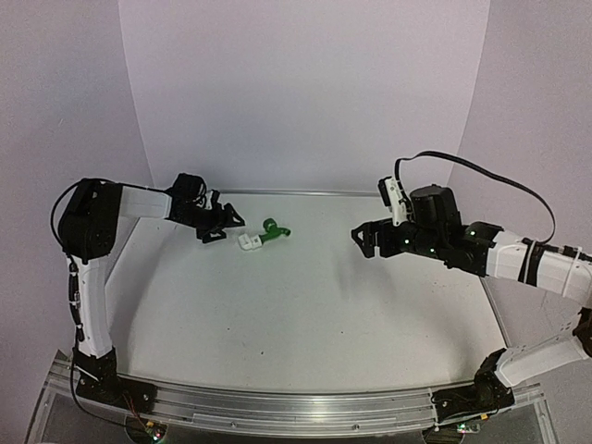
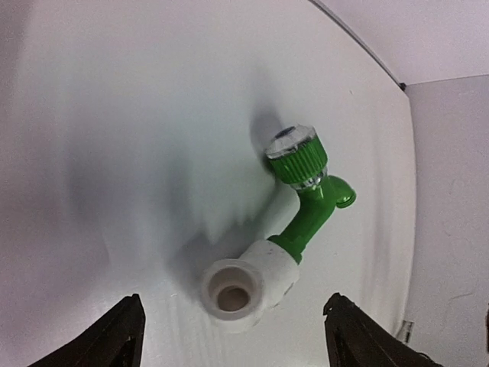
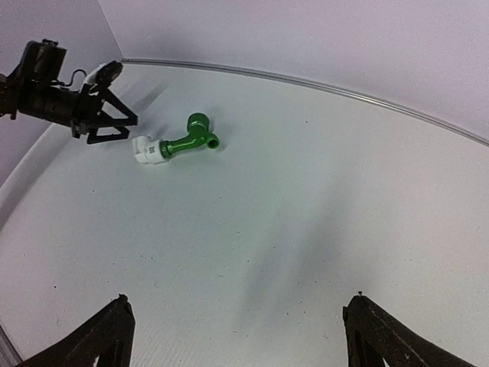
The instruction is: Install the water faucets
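While the left pincer [image 1: 224, 228] and right pincer [image 1: 363, 240] both sit released with nothing between them, the green tap [image 1: 275, 228] and white elbow fitting [image 1: 247, 243] lie on their side on the desk [image 1: 305, 324], joined end to end, left of centre and near the back wall [image 1: 305, 92]. The tap's shank runs straight into one side of the fitting; I can't tell how deep it's seated. The fitting's open socket faces the left wrist camera. At the tap's other end is a round ribbed knob with a clear cap, with a short bent spout just beside it. Left pincer is just beside the fitting on its left, jaws spread wide, not touching it. In the left wrist view the fitting lies a little ahead of the two fingertips, roughly centred between them. Right pincer hangs over the desk's right side, well apart from the joined pair, jaws wide and aimed toward it.
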Robot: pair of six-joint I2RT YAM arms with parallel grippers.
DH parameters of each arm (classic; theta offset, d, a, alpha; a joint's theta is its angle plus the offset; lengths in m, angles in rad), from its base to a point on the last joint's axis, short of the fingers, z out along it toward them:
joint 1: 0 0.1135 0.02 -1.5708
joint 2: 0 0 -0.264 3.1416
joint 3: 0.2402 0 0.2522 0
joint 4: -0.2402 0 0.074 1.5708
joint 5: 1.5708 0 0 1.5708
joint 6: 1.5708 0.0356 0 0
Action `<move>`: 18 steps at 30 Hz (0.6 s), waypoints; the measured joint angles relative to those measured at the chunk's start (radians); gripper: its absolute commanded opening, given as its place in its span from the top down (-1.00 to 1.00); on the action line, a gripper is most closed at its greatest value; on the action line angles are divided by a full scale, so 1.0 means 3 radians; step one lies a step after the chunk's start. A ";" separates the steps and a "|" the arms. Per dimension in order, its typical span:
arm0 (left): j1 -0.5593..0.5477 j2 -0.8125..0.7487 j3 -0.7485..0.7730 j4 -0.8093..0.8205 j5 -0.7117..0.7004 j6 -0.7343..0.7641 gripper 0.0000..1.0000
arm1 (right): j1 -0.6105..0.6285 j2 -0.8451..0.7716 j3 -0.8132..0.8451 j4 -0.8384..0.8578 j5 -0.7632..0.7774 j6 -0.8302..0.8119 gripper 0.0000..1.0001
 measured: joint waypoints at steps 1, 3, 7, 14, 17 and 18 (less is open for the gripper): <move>0.0034 -0.0120 -0.0073 -0.0075 -0.0095 0.0059 -0.77 | 0.0000 -0.0027 0.0000 -0.0019 0.0047 -0.0007 -0.97; 0.0090 -0.0474 -0.0241 -0.0207 -0.0362 0.0198 -0.78 | 0.0000 -0.0108 0.0004 -0.0077 0.0191 -0.0009 -0.97; 0.0091 -0.1365 -0.0538 -0.0294 -0.0770 0.0389 -0.78 | 0.0000 -0.0200 0.0170 -0.0340 0.0615 -0.0010 -0.97; 0.0060 -0.3029 -0.0972 0.0039 -0.1092 0.0689 -0.96 | 0.0000 -0.0567 0.0306 -0.0594 0.1146 -0.0103 -0.97; 0.0060 -0.3476 -0.1077 0.0182 -0.1193 0.0775 -0.99 | 0.0000 -0.0769 0.0339 -0.0627 0.1220 -0.0136 -0.97; 0.0060 -0.3582 -0.1111 0.0228 -0.1227 0.0801 -0.99 | 0.0000 -0.0813 0.0357 -0.0630 0.1236 -0.0142 -0.97</move>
